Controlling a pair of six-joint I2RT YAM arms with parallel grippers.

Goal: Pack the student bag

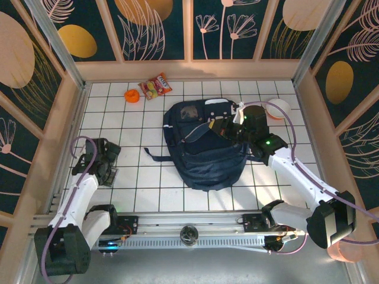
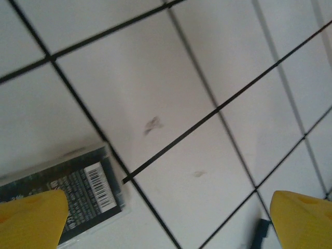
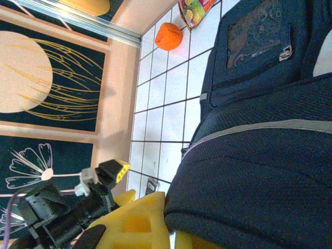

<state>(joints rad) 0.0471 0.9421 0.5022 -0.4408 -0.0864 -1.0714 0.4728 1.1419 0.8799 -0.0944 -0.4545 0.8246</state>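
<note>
The student bag [image 1: 201, 151] is a big navy backpack lying flat in the middle of the tiled table, front pocket toward the back. My right gripper [image 1: 228, 127] rests on its upper right part. In the right wrist view its yellow fingers [image 3: 137, 223] are shut on a fold of the bag's navy fabric [image 3: 259, 176]. My left gripper [image 1: 103, 161] hovers low over the tiles at the left, apart from the bag. Its yellow fingertips [image 2: 31, 218] stand wide open with nothing between them. A flat dark packet with a barcode [image 2: 78, 192] lies beside the left fingertip.
An orange object [image 1: 131, 95] and a colourful snack packet [image 1: 156, 86] lie near the back wall. A white bowl [image 1: 278, 108] sits at the back right behind the right arm. A bag strap [image 1: 155, 157] trails left. Wooden walls enclose the table.
</note>
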